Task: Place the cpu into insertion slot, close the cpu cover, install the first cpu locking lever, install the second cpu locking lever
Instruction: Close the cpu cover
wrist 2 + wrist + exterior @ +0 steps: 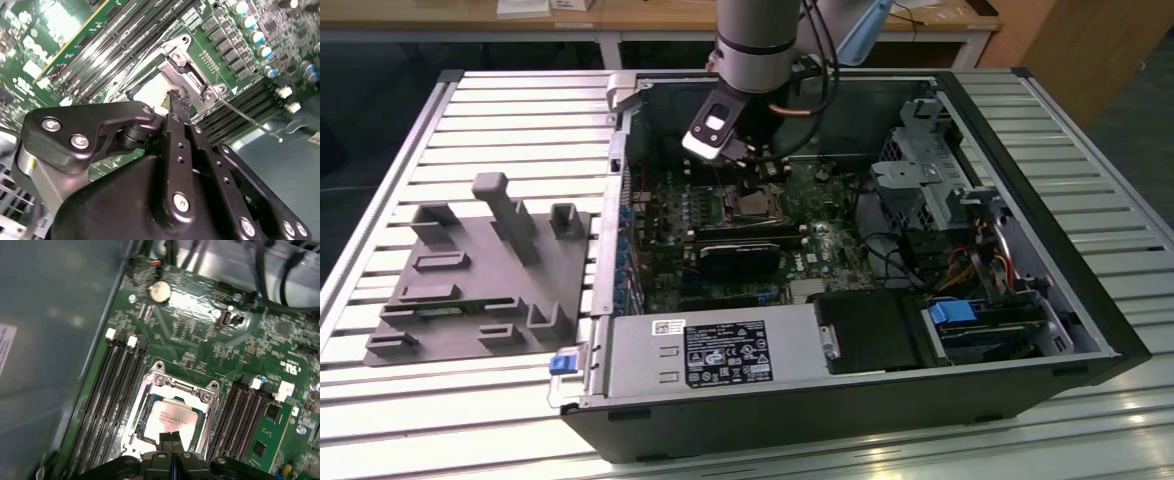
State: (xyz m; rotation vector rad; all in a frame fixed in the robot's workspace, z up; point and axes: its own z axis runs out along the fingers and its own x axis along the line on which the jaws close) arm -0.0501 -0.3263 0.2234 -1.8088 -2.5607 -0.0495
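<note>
An open computer case lies on the table with the arm reaching down into it. The insertion slot (750, 205) sits amid the green board. In the first wrist view the cpu (175, 416) lies in the slot, silver top up. The cpu cover (176, 385) lies flat around it as a silver frame. My gripper (171, 436) is shut with nothing between its fingers, tips together over the cpu's near edge. The exterior view has the gripper (757, 170) just above the slot. A thin locking lever (250, 119) sticks out free beside the cover (186, 70), past my gripper (176, 97).
Long black memory slots (112, 390) flank the socket on both sides. A black card (740, 255), the power supply (707, 350), a drive cage (927, 180) and cables crowd the case. A grey fixture (480, 270) lies on the table at the exterior view's left.
</note>
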